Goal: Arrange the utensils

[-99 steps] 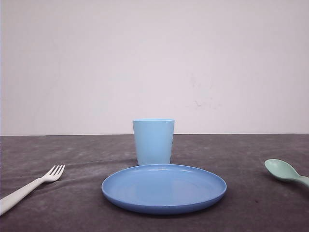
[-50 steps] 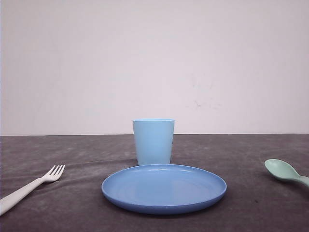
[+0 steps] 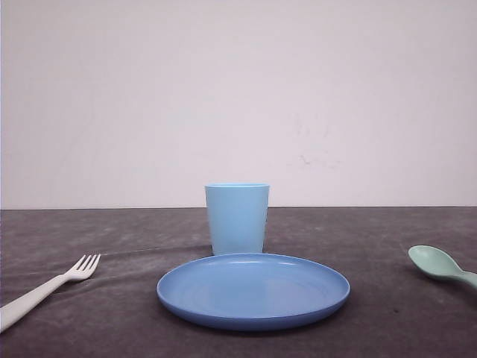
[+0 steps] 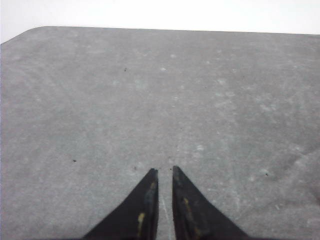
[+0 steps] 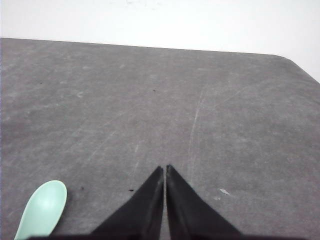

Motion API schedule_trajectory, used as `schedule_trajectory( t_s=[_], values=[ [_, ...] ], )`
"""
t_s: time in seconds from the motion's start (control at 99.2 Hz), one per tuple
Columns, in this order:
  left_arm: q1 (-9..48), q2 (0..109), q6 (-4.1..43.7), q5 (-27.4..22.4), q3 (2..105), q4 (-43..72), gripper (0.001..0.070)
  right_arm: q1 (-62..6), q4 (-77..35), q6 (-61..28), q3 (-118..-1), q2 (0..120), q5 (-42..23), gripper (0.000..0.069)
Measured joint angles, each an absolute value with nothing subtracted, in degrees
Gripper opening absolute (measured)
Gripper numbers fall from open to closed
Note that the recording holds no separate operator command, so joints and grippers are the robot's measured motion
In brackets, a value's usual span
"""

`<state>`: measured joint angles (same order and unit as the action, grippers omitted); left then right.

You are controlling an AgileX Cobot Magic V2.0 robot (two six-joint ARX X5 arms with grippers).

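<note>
While nothing is gripped yet, the task is sitting at its very start: both utensils are lying loose on the table. Fork is lying at the left, tines pointing toward the plate, well apart from it. Spoon is lying at the right, bowl facing the plate, also well apart. Cup is standing upright just behind the plate.

Left gripper is hovering over bare table, jaws nearly together with a thin slit between, holding nothing. Right gripper is hanging over the table too, jaws pressed almost closed, empty; the spoon bowl is showing near it, off to one side of the fingers.

Judging by this, the step in hand is the approach to a first pickup. Next move is probably calling for spreading the jaws, shifting the right gripper sideways over the spoon handle, dropping low. Thin flat handles are looking tricky: a shallow pinch could slip.
</note>
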<state>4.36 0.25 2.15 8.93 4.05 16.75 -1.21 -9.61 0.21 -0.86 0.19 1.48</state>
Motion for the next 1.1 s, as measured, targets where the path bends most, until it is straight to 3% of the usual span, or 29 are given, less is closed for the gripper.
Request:
schedule_trajectory(
  t_s=[0.323,0.595,0.817,0.968,1.099],
  values=[
    [4.4,0.3,2.8,8.9,4.0,16.6,0.0026,-1.2,-9.2,0.6,-0.9,0.2,1.5,0.0007],
    [4.4,0.3,14.4,8.9,4.0,16.4,0.0026,-1.2,-8.6,14.0,-0.9,0.2,2.0,0.0007],
    [4.4,0.3,19.6,8.4,3.9,15.9,0.0024,-1.2,-7.7,21.5,-0.9,0.2,3.6,0.0007],
    [4.4,0.8,21.9,2.6,4.0,16.5,0.0023,-1.2,-8.9,24.5,-1.5,0.4,5.9,0.0007],
    [4.4,4.9,22.9,1.4,7.4,18.5,0.0023,-1.2,-11.9,25.3,-6.8,3.4,6.0,0.0007]
  ],
)
